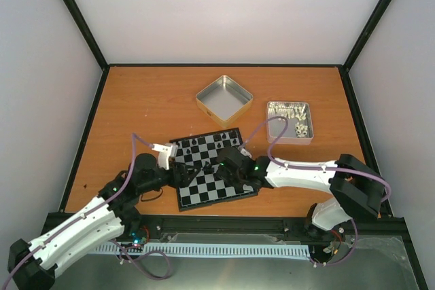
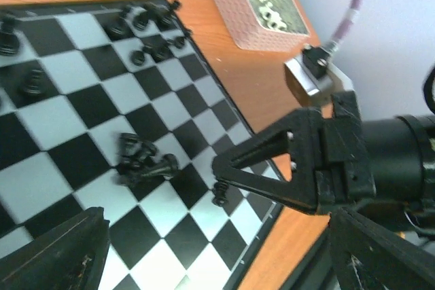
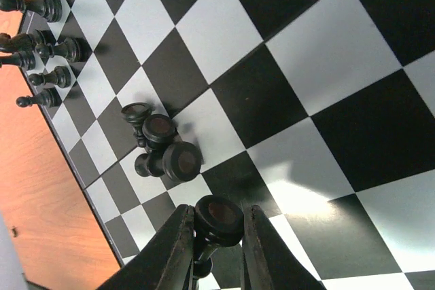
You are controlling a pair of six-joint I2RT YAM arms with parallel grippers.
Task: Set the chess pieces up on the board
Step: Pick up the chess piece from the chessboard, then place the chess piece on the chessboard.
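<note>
Gripping a single black piece (image 3: 216, 212) low over the board (image 1: 216, 193), near the toppled heap (image 3: 162, 146).
Left pincer (image 1: 185, 176) hung at the board's left side, its fingers spread wide. On the desk (image 1: 136, 113) the board lay askew, with chess pieces (image 1: 206, 142) standing along its far rows and a few more lying in the heap mid-board. Right pincer (image 3: 217, 234) was clamped narrow on the black piece just beside that heap; whether the piece touched the squares, could not tell. Farther right and back, an open square tin (image 1: 224, 98) and a tin of pale pieces (image 1: 289, 121) sat apart from the board.
</note>
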